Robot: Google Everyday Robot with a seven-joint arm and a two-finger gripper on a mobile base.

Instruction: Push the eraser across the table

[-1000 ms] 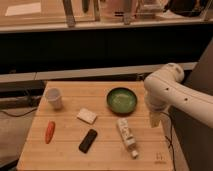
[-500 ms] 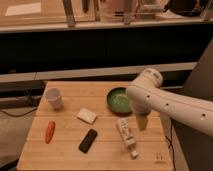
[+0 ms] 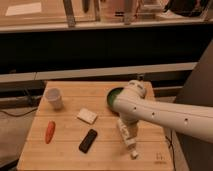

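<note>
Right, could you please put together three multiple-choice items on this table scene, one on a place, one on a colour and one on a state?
1. Where does the eraser lie on the table?
A. in a drawer
B. in front of the cream-white block, towards the near edge
C. on the floor

2. What colour is the bowl?
A. blue
B. yellow
C. green

3. How does the gripper stand to the eraser?
A. apart from it, hanging over the white tube, on the right of it in the picture
B. pressed on top of it
C. lifting it off the table

Answers:
1 B: the black bar lies just nearer than the block.
2 C: its green rim shows beside the arm.
3 A: bare wood lies between the two.
</note>
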